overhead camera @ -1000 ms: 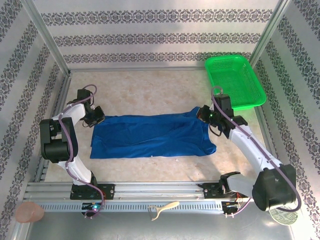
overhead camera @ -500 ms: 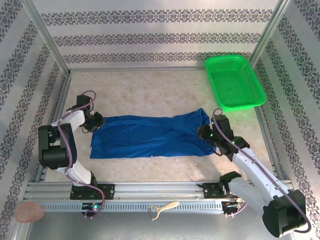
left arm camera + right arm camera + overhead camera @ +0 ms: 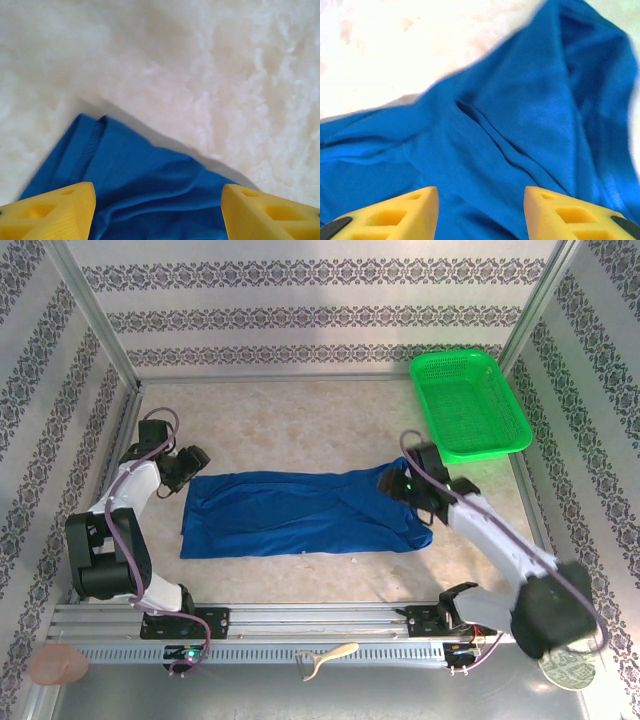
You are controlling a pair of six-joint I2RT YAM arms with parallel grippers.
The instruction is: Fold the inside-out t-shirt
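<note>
both left gripper [image 3: 158, 200] and right gripper [image 3: 481, 200] hang open over the t-shirt [image 3: 300, 512].

Overhead view looks down; 2 wrist views close over t-shirt [image 3: 300, 512].

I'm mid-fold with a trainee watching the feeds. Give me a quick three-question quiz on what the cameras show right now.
1. True or false: the green basket stands apart from the blue t-shirt.
2. Where is the left claw? A) at the t-shirt's left end B) over the basket C) above the t-shirt's middle
3. Fill in: the right claw hangs over the cloth with its jaws ____.
Key: 1 true; 2 A; 3 open.
</note>
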